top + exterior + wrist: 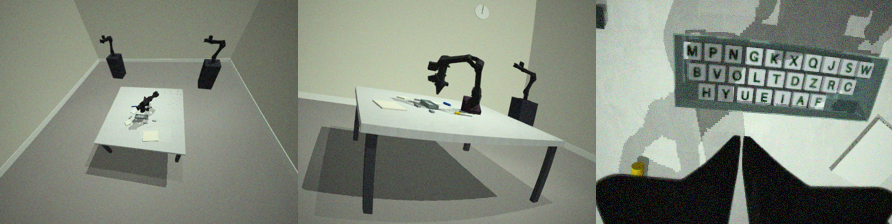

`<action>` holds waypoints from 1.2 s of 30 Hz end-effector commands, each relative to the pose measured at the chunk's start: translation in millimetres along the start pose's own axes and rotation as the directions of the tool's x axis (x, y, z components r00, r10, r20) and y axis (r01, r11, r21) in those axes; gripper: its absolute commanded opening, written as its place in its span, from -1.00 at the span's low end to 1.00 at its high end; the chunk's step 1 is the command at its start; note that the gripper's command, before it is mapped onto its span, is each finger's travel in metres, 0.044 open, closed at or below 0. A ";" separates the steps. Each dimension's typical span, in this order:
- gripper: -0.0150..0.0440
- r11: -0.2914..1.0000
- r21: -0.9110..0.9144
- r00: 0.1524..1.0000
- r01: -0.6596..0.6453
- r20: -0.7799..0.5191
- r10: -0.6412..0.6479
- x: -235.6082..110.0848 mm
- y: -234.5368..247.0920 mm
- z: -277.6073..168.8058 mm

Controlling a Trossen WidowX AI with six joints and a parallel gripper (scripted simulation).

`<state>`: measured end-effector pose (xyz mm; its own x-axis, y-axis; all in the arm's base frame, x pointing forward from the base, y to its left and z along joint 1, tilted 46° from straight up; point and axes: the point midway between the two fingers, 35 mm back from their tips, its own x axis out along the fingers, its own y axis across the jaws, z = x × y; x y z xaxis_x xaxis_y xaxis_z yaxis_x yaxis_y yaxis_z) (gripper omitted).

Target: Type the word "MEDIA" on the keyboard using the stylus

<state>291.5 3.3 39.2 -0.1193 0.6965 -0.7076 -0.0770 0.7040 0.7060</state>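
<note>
One gap matters: your jaws, pressed together on nothing, hang above the keyboard (pixel 776 80); the stylus (pixel 462 113) lies base-side on the table (pixel 491 129).

Top view looks down from far; exterior sits low beside the table (pixel 452 129); wrist looks closely down (all share the keyboard (pixel 776 80)).

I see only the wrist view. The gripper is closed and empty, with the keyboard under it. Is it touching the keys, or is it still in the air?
Observer: In the air. The gripper hangs above the keyboard, with a gap between them.
Operator: What is the yellow thing at my left edge?
Observer: Probably the yellow part of a thin pen, lying flat by the arm's base.
Operator: Is there anything else near it?
Observer: A small blue piece lies between the keyboard and the base.
</note>
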 end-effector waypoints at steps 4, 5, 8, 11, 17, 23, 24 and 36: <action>-0.49 1.000 0.000 1.000 0.000 0.000 0.000 0.0 0.0 0.0; -0.49 1.000 0.000 1.000 0.000 0.000 0.000 0.0 0.0 0.0; -0.31 1.000 0.000 1.000 0.000 0.000 0.000 0.0 0.0 0.0; -0.05 0.993 0.120 1.000 0.000 -0.019 0.002 -4.5 -25.3 -4.0; 0.02 0.834 0.551 0.993 -0.011 -0.092 0.074 -14.0 -119.3 -42.1; 0.02 0.539 0.842 0.961 -0.020 -0.132 0.241 -4.0 -188.0 -105.9; 0.02 0.484 0.875 0.952 -0.018 -0.133 0.275 -0.6 -196.8 -117.8; 0.02 0.196 0.980 0.876 0.016 -0.108 0.469 27.8 -231.8 -184.8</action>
<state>121.8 -162.3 -138.4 -0.2394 0.9311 -0.2753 0.9547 0.2773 0.1076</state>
